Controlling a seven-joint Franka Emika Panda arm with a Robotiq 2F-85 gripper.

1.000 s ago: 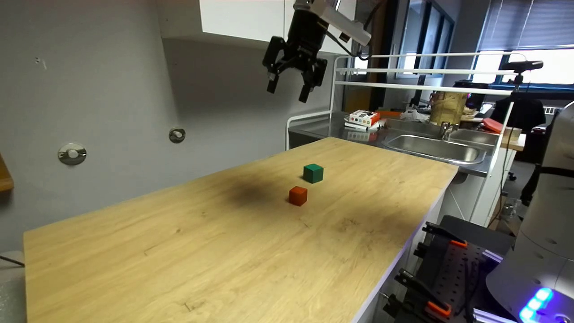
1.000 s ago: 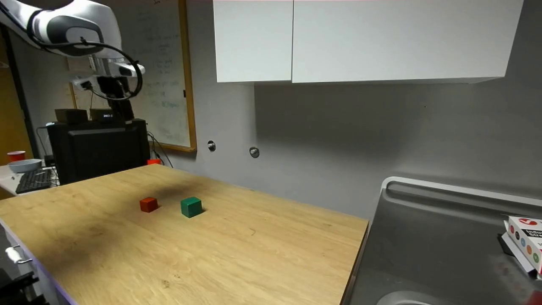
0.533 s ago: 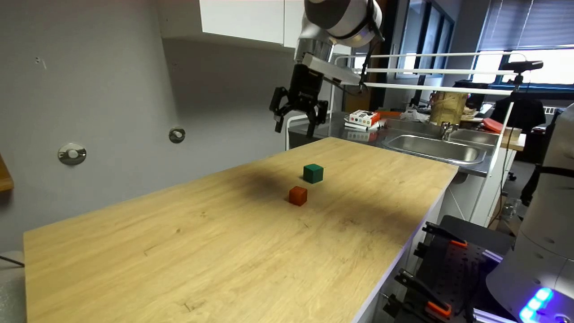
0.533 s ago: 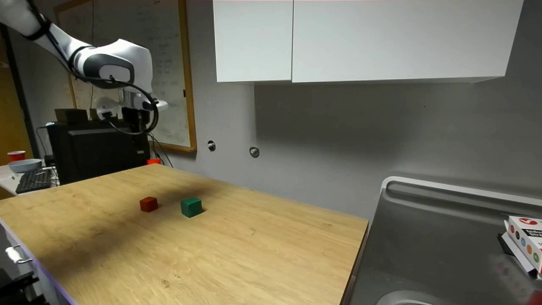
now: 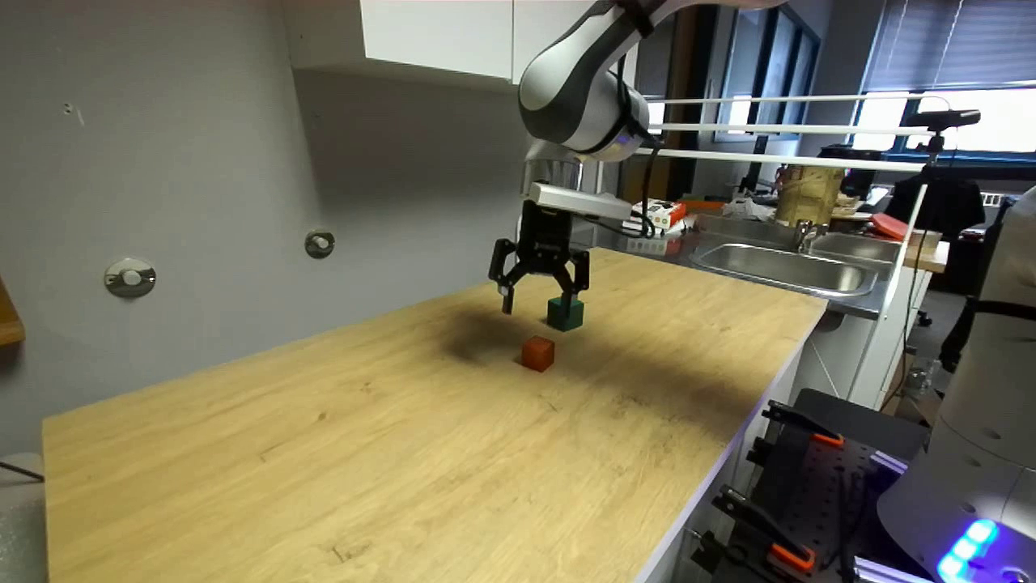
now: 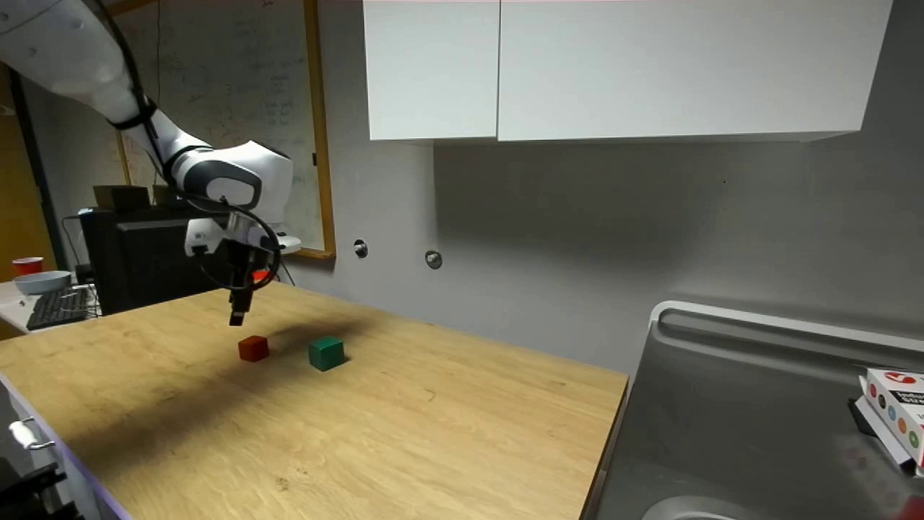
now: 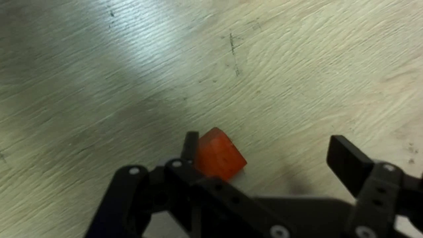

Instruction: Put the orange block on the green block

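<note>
The orange block [image 5: 538, 355] rests on the wooden table in both exterior views [image 6: 253, 349]. The green block [image 5: 558, 321] stands a short way from it, also on the table [image 6: 326, 354]; a gripper finger partly covers it in an exterior view. My gripper [image 5: 537, 306] is open and empty, pointing down, above the table near both blocks; it also shows above the orange block in an exterior view [image 6: 237, 318]. In the wrist view the orange block [image 7: 222, 155] appears beside the left finger of the open gripper [image 7: 266, 145], partly hidden by it. The green block is out of the wrist view.
The wooden table [image 5: 405, 453] has a wall behind it and a white cabinet [image 6: 613, 72] above. A metal sink [image 5: 785, 267] and counter adjoin one end, with a white box [image 6: 899, 408] on the counter. A dark monitor [image 6: 159, 267] stands beyond the other end.
My gripper has come down from high above the table to just above the blocks, staying open. Both blocks have stayed in place.
</note>
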